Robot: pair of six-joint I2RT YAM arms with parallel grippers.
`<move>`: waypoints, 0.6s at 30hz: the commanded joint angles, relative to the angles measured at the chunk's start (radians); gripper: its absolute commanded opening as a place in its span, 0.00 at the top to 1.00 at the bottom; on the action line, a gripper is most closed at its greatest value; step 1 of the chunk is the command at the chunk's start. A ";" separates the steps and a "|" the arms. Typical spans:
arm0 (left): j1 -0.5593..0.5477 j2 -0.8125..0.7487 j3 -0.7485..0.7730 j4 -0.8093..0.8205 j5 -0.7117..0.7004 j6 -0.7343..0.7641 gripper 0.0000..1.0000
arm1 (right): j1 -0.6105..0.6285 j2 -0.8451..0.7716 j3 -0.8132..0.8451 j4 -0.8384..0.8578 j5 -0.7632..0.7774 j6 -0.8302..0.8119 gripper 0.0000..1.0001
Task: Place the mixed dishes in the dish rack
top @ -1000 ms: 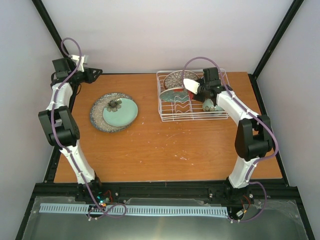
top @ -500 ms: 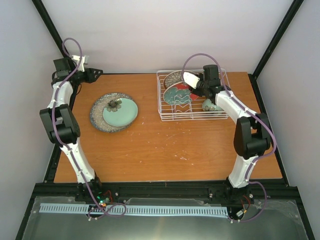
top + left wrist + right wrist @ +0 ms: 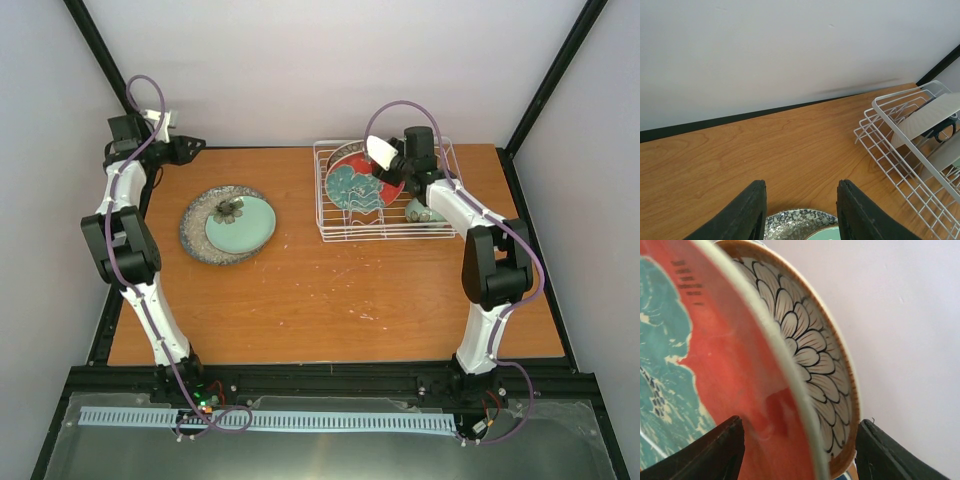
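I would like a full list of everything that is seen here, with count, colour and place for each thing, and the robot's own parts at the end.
table: 1, brown wood, under everything
dish rack: 1, white wire, far right of the table
red-rimmed teal plate: 1, standing in the rack
petal-patterned plate: 1, cream with dark petals, in the rack just behind it
pale green bowl: 1, rack's right part, partly hidden
speckled grey plate: 1, flat, table's left
pale green plate: 1, on the grey plate
left tool: black fingers, open, far left
right tool: black fingers apart, either side of both plates' rims
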 commanded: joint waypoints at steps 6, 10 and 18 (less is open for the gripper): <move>-0.001 -0.023 0.061 -0.026 -0.011 0.013 0.59 | -0.007 -0.038 0.037 0.084 0.026 0.069 0.36; -0.002 -0.060 0.039 -0.038 -0.023 0.023 0.59 | -0.007 -0.065 0.029 0.118 0.037 0.100 0.34; 0.003 -0.106 0.075 -0.289 -0.080 0.146 0.55 | -0.007 -0.237 0.014 0.173 0.015 0.225 0.32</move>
